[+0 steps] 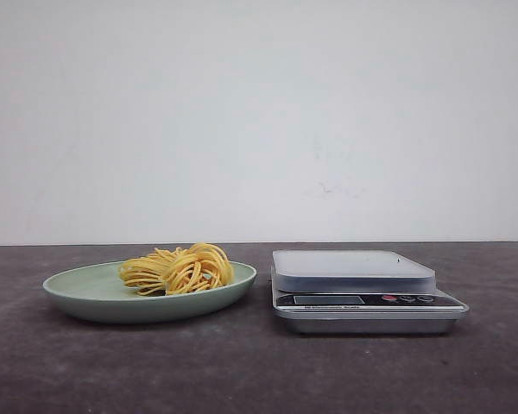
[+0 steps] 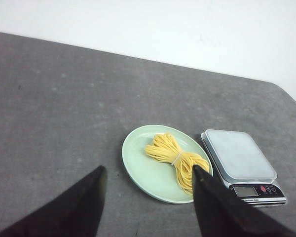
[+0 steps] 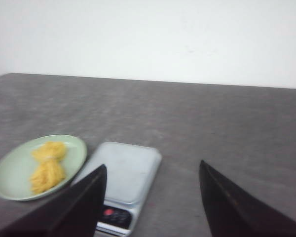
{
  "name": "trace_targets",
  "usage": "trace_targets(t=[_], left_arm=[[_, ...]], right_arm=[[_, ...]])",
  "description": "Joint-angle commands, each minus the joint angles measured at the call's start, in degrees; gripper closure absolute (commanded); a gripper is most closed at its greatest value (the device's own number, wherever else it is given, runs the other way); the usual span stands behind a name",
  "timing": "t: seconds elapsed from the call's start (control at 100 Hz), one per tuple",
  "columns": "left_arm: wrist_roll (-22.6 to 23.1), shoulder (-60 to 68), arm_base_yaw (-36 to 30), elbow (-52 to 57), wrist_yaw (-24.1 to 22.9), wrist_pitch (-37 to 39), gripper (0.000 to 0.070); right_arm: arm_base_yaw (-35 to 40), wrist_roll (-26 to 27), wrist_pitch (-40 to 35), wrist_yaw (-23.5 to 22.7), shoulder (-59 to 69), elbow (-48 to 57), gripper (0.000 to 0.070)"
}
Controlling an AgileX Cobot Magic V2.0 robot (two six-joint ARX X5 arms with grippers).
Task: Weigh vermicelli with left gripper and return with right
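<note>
The vermicelli (image 1: 178, 269), a golden-yellow clump of looping strands tied at the middle, lies on a pale green plate (image 1: 86, 293) left of a silver kitchen scale (image 1: 354, 263). In the left wrist view the vermicelli (image 2: 175, 158) lies on the plate (image 2: 143, 168) beside the scale (image 2: 239, 155). My left gripper (image 2: 149, 170) is open and empty, high above the table short of the plate. My right gripper (image 3: 153, 168) is open and empty, above the table near the scale (image 3: 126, 173). The vermicelli (image 3: 47, 165) and the plate (image 3: 12, 175) also show there. Neither gripper shows in the front view.
The dark grey table (image 1: 259, 371) runs back to a plain white wall (image 1: 259, 112). The scale's display and buttons (image 1: 367, 299) face the front. Bare tabletop lies right of the scale (image 3: 237, 138) and left of the plate (image 2: 49, 113).
</note>
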Motion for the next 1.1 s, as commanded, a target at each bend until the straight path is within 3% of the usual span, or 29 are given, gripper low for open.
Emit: trace_targets(t=[0.0, 0.13, 0.18, 0.23, 0.31, 0.35, 1.09], left_arm=[[0.22, 0.5, -0.07, 0.26, 0.07, 0.52, 0.0392], [0.22, 0.94, -0.07, 0.2, 0.07, 0.48, 0.0394], [0.22, 1.05, -0.07, 0.2, 0.07, 0.42, 0.0398], [0.22, 1.05, -0.07, 0.2, 0.09, 0.24, 0.046], [0.44, 1.05, -0.07, 0.2, 0.11, 0.13, 0.0633], [0.46, 1.05, -0.07, 0.2, 0.11, 0.13, 0.07], [0.42, 1.03, -0.07, 0.2, 0.09, 0.13, 0.07]], right_arm=[[-0.04, -1.66, 0.66, 1.7, -0.02, -0.07, 0.0333], [-0.07, -1.6, 1.05, 2.4, -0.02, -1.53, 0.0337], [-0.07, -1.6, 1.03, 2.12, -0.02, -2.05, 0.0376], [-0.04, -1.57, 0.74, 2.03, -0.02, -2.29, 0.0471], [-0.04, -1.42, 0.72, 1.77, -0.02, -2.32, 0.07], [-0.04, -1.4, 0.74, 1.55, -0.02, -2.32, 0.0699], [-0.04, -0.39, 0.66, 2.1, -0.02, -2.32, 0.07]])
